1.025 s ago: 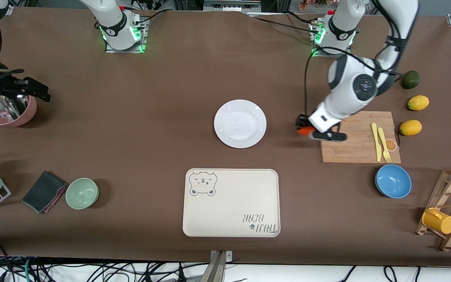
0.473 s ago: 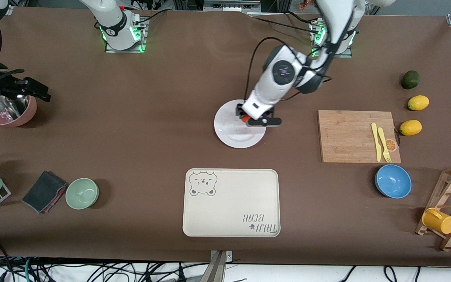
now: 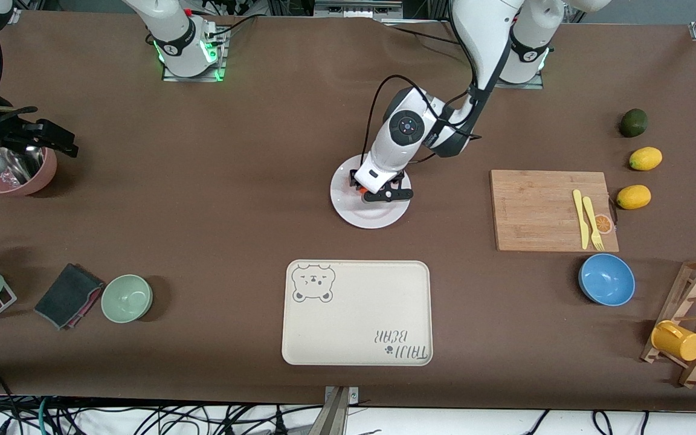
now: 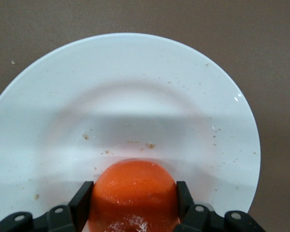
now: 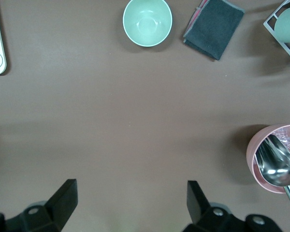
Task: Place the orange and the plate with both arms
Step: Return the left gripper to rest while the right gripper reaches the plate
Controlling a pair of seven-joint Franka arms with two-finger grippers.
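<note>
Over the plate at mid-table, the left gripper clamps the orange; the right gripper waits at the table's nine-o'clock edge, beside a pink bowl.

Left wrist: fingers pinch the orange above the plate.

Right wrist: fingers spread wide over bare table.

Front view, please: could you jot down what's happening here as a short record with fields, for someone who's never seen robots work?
held item: small round bright orange fruit
held by: left gripper, shut on the fruit
where: over the round white glossy plate
fruit touching plate: cannot tell
plate position: farther from the front camera than the cream rectangular bear-printed tray
right gripper: open, holding nothing, waiting over bare brown table beside the pink bowl with a metal spoon
</note>
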